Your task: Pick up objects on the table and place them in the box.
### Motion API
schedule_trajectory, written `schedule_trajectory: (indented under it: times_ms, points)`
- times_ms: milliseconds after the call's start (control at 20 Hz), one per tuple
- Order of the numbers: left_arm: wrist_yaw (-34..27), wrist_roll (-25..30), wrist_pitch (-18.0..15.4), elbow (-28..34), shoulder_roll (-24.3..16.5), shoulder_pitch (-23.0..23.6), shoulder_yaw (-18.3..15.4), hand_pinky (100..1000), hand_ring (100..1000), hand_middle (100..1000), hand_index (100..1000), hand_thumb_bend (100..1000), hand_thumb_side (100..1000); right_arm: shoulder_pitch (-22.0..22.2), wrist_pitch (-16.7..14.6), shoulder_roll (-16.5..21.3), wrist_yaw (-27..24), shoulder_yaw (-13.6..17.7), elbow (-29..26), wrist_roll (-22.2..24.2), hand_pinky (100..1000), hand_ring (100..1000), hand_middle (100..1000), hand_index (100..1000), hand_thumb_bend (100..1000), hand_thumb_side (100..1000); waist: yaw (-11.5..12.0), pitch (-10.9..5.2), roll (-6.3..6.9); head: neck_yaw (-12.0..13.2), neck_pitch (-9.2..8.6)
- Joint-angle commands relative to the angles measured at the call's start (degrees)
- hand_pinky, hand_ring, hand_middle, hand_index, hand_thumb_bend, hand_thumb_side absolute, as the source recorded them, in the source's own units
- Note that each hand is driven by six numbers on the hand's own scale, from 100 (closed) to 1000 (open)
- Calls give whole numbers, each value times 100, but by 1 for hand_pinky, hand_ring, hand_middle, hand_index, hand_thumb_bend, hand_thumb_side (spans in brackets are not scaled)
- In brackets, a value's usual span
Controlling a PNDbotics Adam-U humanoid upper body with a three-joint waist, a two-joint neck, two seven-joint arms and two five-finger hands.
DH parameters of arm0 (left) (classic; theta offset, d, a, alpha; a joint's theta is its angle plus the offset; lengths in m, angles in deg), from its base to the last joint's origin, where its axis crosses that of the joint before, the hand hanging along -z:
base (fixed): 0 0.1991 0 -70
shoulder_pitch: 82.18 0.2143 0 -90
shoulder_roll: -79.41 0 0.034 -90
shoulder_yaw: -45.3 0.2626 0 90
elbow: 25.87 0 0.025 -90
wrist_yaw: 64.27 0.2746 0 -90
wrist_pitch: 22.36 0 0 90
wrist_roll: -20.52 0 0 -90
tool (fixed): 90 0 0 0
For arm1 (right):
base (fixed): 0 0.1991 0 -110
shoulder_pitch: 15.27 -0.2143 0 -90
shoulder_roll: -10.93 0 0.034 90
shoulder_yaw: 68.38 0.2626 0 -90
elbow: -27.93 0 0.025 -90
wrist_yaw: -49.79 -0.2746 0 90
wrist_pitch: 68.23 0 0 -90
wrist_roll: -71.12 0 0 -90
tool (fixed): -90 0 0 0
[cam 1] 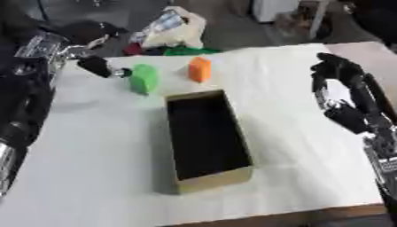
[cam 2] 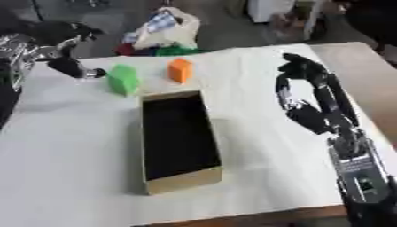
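Note:
An open cardboard box [cam 1: 215, 179] with a dark, empty inside lies lengthwise in the middle of the white table [cam 1: 93, 155]. Just beyond its far left corner stands a green block [cam 1: 143, 78]. An orange block [cam 1: 199, 69] stands a little to the right of it. My left hand [cam 1: 95, 65] comes in from the upper left, open. One fingertip [cam 1: 121, 72] is at the green block's left side, and nothing is in its grasp. My right hand [cam 2: 310, 116] hovers to the right of the box with its fingers up and relaxed, holding nothing.
A heap of bags and cloth [cam 1: 174, 29] lies beyond the table's far edge, close behind the blocks. A bare brown surface [cam 1: 364, 48] shows at the far right. The table's front edge runs just below the box.

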Motion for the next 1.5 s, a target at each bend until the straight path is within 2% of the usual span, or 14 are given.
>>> schedule_trajectory:
  times_ms: [50,700,1000,1100,1500]
  points:
    - [30,-19,5,121,-146,-134,-12,770,753,783,1000,513,753,-106,-18,111,-49,42,-56,-1,760,704,693,898,100,646,-3,-37,-16,-16,-78]
    - [195,-25,-15,126,-147,-109,-26,773,757,782,1000,493,710,-139,-31,169,-149,72,-35,-6,761,704,691,899,100,654,-77,220,-10,-62,-183]
    - [242,-120,-39,165,-168,-90,-44,782,765,790,1000,486,613,-160,-35,193,-201,93,-33,-20,761,704,690,899,100,658,-155,351,-4,-111,-261]
    - [234,-153,-108,162,-175,-88,-45,790,772,797,1000,481,561,-167,-36,201,-215,100,-33,-23,761,704,690,899,100,659,-179,392,2,-123,-283]
    - [226,-174,-352,219,-213,-107,-60,806,793,807,1000,433,463,-196,-34,250,-275,132,-33,-45,762,705,689,900,100,664,-229,570,19,-176,-378]
